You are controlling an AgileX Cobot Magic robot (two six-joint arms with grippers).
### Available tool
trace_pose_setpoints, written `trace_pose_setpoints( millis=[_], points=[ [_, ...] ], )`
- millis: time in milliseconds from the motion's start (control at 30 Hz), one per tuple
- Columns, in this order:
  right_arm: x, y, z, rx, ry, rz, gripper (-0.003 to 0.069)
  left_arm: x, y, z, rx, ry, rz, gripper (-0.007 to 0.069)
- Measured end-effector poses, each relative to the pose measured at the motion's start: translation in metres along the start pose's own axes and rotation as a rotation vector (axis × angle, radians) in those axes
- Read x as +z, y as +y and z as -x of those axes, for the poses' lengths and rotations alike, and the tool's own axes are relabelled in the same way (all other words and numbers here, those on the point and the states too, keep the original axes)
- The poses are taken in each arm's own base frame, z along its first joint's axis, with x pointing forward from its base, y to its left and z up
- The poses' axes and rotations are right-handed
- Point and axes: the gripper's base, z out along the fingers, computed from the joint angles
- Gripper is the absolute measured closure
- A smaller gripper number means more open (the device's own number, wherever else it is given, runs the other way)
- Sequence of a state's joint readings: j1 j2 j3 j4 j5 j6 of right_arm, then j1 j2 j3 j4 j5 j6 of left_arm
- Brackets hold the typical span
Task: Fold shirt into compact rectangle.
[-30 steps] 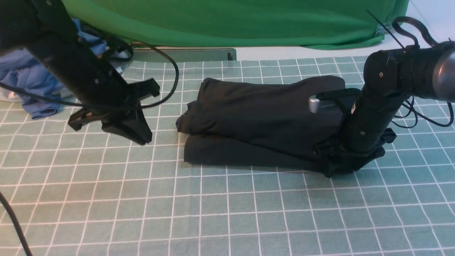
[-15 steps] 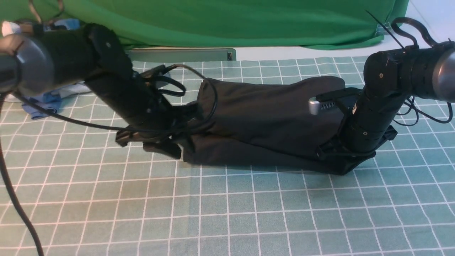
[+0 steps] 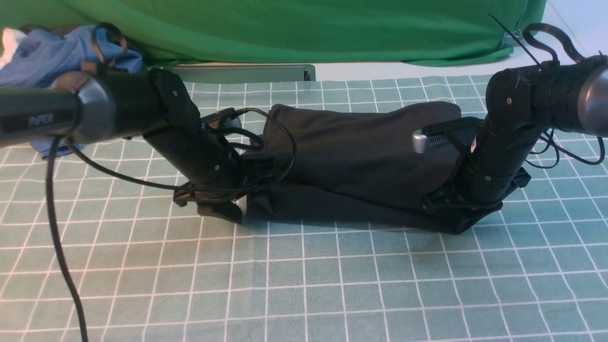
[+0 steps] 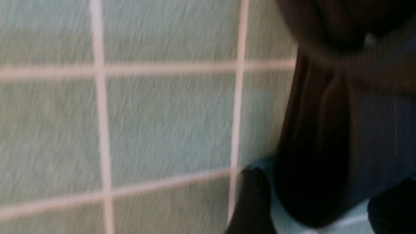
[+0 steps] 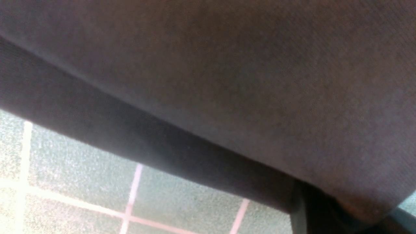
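Left end effector (image 3: 241, 207) is arriving open at the shirt (image 3: 351, 152) edge; right end effector (image 3: 463, 213) is pinching the other end, readying a fold.

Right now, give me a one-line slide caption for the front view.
Left gripper open at one end of the folded black shirt; right gripper clamping the other end.

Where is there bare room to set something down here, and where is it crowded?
Free: the wide tablecloth on the near side of the shirt; a narrow strip between shirt and green cloth. Crowded: the shirt's ends, at the left gripper and right gripper; the far-left corner with blue clothes.
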State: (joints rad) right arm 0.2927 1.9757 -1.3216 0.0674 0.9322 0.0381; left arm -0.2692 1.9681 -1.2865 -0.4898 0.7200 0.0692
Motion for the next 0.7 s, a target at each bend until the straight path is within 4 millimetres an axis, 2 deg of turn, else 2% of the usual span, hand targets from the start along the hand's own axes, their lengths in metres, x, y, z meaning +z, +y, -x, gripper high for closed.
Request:
trace_pose_setpoints(
  millis=[67, 133, 167, 200, 267, 533, 600, 700],
  points=[
    [0.000, 0.000, 0.000, 0.001, 0.000, 0.000, 0.0558, 0.003, -0.001, 0.001, 0.001, -0.004, -0.022, 0.0349],
    [0.000, 0.000, 0.000, 0.001, -0.001, 0.000, 0.0572, 0.004, -0.001, 0.000, 0.002, -0.001, -0.028, 0.0414],
    [0.000, 0.000, 0.000, 0.003, 0.000, 0.000, 0.0598, 0.004, -0.001, -0.001, 0.005, 0.015, -0.030, 0.0527],
    [0.000, 0.000, 0.000, 0.000, 0.003, 0.000, 0.0604, 0.004, -0.002, -0.002, 0.006, 0.029, -0.034, 0.0564],
    [-0.001, 0.000, -0.001, -0.018, 0.014, -0.002, 0.0606, 0.003, -0.003, -0.007, 0.013, 0.076, -0.041, 0.0596],
    [-0.025, 0.000, -0.015, -0.041, 0.077, -0.007, 0.0606, -0.004, -0.001, -0.028, 0.056, 0.281, -0.023, 0.0603],
    [-0.028, 0.000, -0.022, -0.032, 0.122, -0.008, 0.0606, -0.003, -0.001, -0.045, 0.033, 0.346, -0.039, 0.0603],
    [-0.021, -0.001, -0.034, -0.026, 0.174, -0.009, 0.0606, -0.005, -0.004, -0.062, 0.031, 0.376, -0.043, 0.0603]
  ],
)
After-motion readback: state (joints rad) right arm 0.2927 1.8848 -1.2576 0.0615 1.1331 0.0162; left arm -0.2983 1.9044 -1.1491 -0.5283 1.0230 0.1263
